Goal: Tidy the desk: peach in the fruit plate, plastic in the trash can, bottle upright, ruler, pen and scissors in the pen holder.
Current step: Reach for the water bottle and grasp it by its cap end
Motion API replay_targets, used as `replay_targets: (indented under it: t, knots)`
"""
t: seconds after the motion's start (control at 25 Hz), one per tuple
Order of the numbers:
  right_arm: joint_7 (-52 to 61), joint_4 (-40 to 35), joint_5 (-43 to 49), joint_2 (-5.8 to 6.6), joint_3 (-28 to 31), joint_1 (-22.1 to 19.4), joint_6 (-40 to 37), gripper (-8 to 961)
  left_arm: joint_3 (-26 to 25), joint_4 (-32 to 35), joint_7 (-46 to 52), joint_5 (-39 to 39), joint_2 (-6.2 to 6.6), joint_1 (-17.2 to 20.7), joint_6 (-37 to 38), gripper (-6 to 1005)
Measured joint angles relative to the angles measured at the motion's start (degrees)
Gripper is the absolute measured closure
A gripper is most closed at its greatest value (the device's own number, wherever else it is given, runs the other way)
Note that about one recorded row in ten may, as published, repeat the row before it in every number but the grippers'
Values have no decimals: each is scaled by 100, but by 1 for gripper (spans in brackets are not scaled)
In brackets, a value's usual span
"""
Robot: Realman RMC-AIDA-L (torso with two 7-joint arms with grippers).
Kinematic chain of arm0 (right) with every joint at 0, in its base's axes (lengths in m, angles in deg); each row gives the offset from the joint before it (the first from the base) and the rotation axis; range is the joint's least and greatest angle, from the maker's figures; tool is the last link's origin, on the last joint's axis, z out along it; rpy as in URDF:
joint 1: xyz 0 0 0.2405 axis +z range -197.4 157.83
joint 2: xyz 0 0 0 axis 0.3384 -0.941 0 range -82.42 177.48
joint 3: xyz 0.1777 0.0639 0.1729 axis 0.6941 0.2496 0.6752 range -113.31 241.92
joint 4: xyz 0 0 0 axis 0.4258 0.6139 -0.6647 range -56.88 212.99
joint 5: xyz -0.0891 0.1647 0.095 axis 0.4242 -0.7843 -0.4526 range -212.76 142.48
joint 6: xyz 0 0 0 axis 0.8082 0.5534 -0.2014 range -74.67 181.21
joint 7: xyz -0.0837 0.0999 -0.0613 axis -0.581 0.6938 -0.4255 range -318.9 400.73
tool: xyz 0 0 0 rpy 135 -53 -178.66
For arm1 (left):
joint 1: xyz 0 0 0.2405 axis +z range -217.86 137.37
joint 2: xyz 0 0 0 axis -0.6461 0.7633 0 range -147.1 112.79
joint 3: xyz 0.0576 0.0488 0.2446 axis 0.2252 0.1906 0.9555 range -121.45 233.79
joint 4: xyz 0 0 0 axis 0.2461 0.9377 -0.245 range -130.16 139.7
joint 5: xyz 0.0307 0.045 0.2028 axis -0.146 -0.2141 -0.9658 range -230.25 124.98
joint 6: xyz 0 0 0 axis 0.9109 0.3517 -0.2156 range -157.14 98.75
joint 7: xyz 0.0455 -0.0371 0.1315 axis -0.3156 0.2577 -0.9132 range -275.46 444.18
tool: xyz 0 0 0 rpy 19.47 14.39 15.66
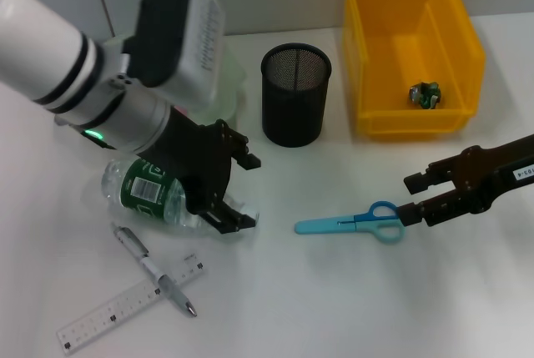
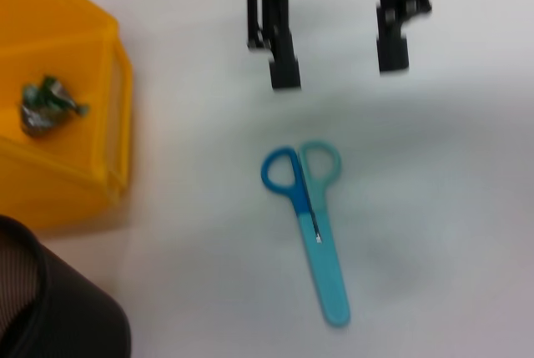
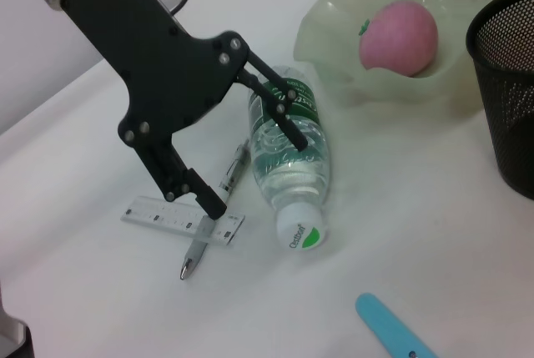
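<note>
Bottle [image 1: 154, 195] lying flat beneath spread left gripper [image 1: 242, 191], scissors [image 1: 350, 223] beside spread right gripper [image 1: 415, 199]

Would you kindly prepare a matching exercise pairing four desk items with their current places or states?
Things:
1. Pink peach
2. Clear plastic bottle with green label
3. Crumpled green plastic wrapper
4. Blue-handled scissors

Places or states:
A. Lying on its side under the open left gripper
B. Inside the yellow bin
C. In the pale green fruit plate
D. Flat on the white table, handles toward the open right gripper

Pairs: 1-C, 2-A, 3-B, 4-D
</note>
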Motion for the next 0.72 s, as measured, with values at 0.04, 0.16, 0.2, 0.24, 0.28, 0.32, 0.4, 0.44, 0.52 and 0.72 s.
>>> replay_targets:
  t: [0.04,0.16,0.2,0.24,0.28,0.32,0.4,0.44,0.52,0.72]
  knots:
    - [26,-11,9,8,0,18,-10,190,65,20,67,-99,-14,-50,6,183]
    - [107,-16,14,27,0,79,-15,190,267,56,258,-378,-42,-202,12,183]
    - [130,-15,14,30,0,96,-16,190,303,36,333,-489,-53,-301,12,184]
    - [156,-13,15,34,0,111,-16,190,303,36,333,-489,-53,-301,12,184]
    - [183,-11,15,36,-1,124,-17,190,313,8,379,-545,-57,-367,11,184]
    - [232,-3,18,37,0,151,-18,190,332,-54,441,-617,-57,-465,4,184]
    - [255,9,32,37,-1,164,-18,190,353,-101,476,-648,-56,-519,-7,185]
    - [278,20,51,37,-1,179,-19,190,376,-155,498,-669,-55,-563,-18,185]
    - [351,32,159,37,-6,226,-18,190,418,-232,515,-691,-52,-618,-32,185]
    - [451,31,381,46,-26,346,-33,190,598,-309,522,-671,-31,-651,-67,186]
